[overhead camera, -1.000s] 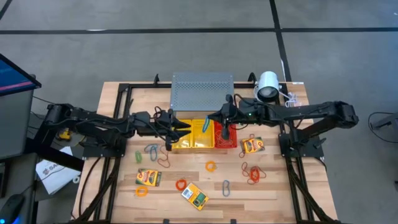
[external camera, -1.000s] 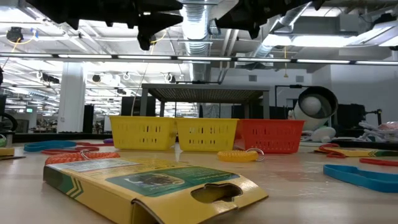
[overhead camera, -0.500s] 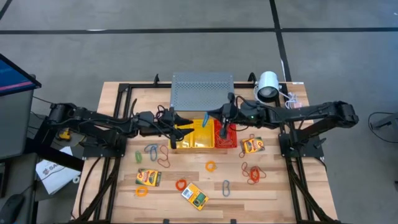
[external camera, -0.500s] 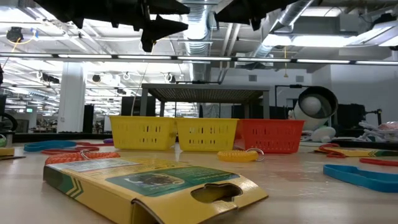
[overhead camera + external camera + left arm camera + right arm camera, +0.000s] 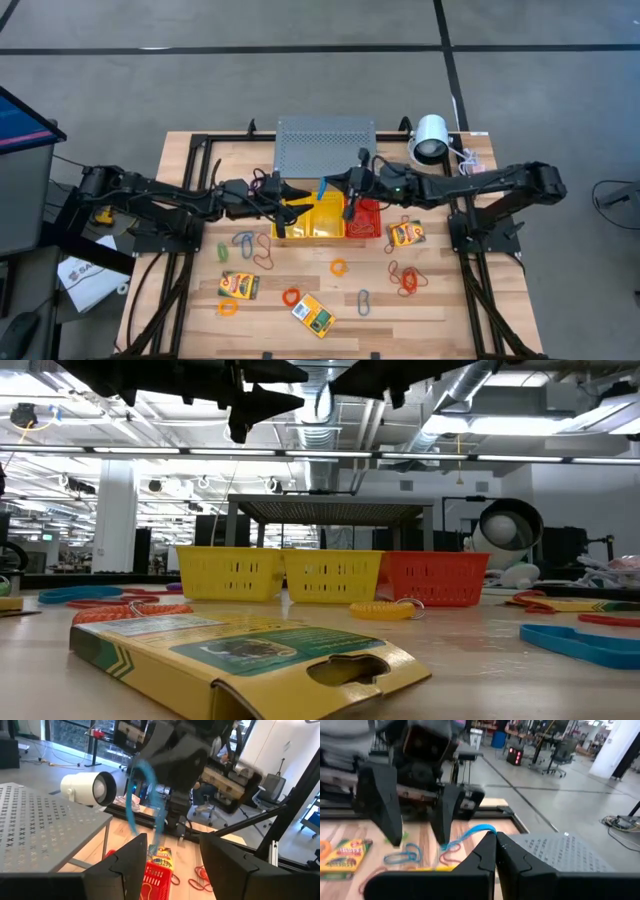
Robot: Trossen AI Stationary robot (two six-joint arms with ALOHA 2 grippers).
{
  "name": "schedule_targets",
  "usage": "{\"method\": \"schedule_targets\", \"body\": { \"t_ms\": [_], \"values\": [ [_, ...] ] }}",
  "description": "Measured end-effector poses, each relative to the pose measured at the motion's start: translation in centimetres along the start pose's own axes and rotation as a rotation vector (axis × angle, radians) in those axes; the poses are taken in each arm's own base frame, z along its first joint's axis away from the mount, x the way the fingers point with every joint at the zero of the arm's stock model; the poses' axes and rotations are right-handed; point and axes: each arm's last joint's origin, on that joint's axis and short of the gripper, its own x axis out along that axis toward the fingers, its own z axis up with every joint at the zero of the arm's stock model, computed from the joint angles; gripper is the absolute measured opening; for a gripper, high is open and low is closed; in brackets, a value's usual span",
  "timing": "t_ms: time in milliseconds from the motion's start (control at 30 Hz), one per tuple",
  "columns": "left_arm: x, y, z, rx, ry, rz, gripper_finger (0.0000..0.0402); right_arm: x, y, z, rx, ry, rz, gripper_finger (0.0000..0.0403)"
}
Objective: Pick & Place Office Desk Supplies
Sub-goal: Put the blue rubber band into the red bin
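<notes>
currently: blue rubber band, light, thin and springy, pinched at one end in the closed right end effector (image 5: 350, 199), dangling above the yellow basket (image 5: 318, 225). left end effector (image 5: 300, 204) half-open, empty, just beside. best gripped mid-loop.

We cannot see the contents of the yellow baskets (image 5: 280, 574) or red basket (image 5: 437, 578) in the low view; their walls hide them. Both arms are cut off there by the top edge. The blue rubber band is motion-blurred in the left wrist view.
</notes>
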Motion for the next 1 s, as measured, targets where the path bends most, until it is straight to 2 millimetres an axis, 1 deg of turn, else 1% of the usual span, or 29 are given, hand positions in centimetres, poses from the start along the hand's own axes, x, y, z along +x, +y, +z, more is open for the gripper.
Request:
{"method": "schedule_targets", "body": {
  "t_ms": [233, 367, 467, 767, 1000],
  "values": [
    [0.0, 0.0, -0.1, 0.007, 0.012, 0.003, 0.0182, 2.7, 0.8, 1.0, -0.035, 0.048, 0.011, 0.0],
    [0.0, 0.1, -0.2, 0.033, 0.024, 0.006, 0.0182, 3.6, 1.4, 1.4, -0.058, 0.091, 0.029, 0.0],
    [-0.1, 0.1, -0.2, 0.057, 0.03, 0.007, 0.0182, 3.6, 1.7, 1.4, -0.069, 0.108, 0.039, 0.0],
    [-0.3, 0.3, -0.6, 0.124, 0.078, 0.059, 0.0182, 2.5, 2.7, 2.1, -0.078, 0.103, 0.071, 0.0],
    [-0.3, 0.5, -0.8, 0.134, 0.098, 0.085, 0.0182, 2.7, 3.0, 1.9, -0.084, 0.104, 0.074, 0.0]
  ]
}}
